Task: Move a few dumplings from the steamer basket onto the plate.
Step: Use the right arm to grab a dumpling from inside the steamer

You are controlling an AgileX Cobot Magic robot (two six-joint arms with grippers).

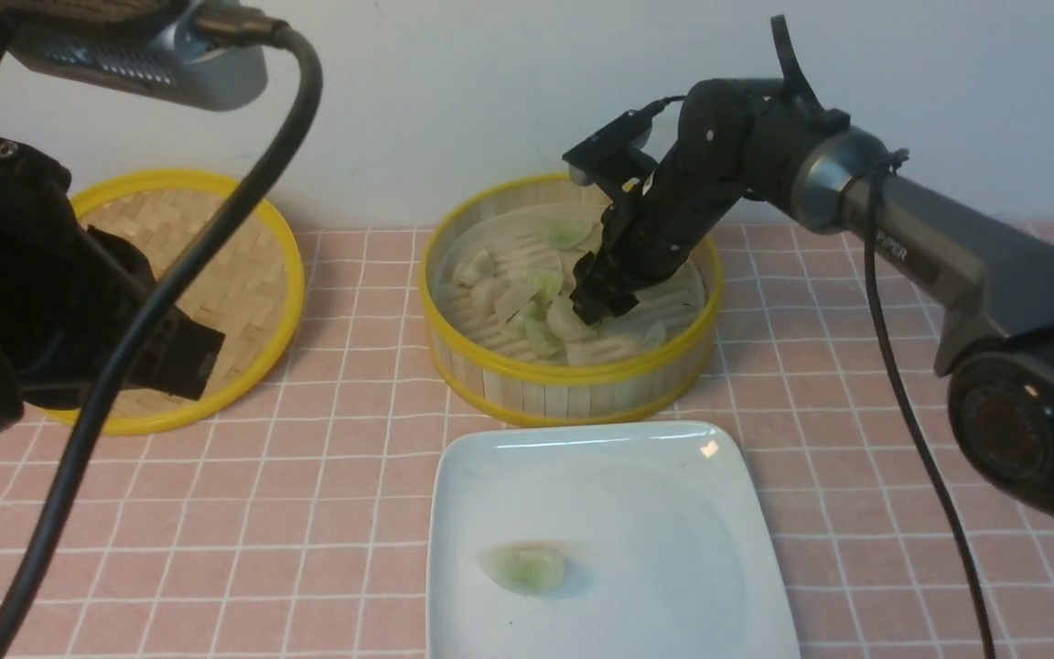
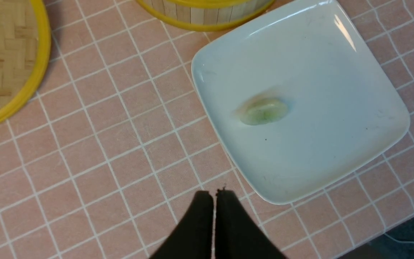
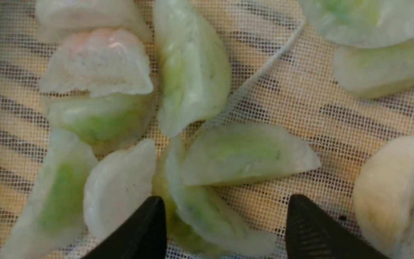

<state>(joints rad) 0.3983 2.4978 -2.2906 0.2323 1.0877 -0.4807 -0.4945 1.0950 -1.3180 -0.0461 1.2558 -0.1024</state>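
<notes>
The steamer basket point(image 1: 573, 389) stands mid-table and holds several pale green and whitish dumplings point(image 1: 513, 295) on a mesh liner. My right gripper point(image 1: 593, 309) reaches down into the basket and stands open. In the right wrist view its fingertips point(image 3: 155, 210) straddle one pale green dumpling point(image 3: 207, 216) lying on the mesh, without touching it. A pinkish dumpling point(image 3: 99, 61) lies farther off. The white plate point(image 1: 655, 494) sits in front of the basket with one greenish dumpling point(image 1: 524, 567) on it. My left gripper point(image 2: 214, 196) hovers shut and empty over the tiles beside the plate point(image 2: 336, 118).
The woven bamboo lid point(image 1: 225, 265) with its yellow rim lies at the left, partly behind my left arm. A thick black cable point(image 1: 170, 302) crosses the left foreground. The wall runs close behind the basket. Pink tiled tabletop point(image 1: 335, 513) surrounds everything.
</notes>
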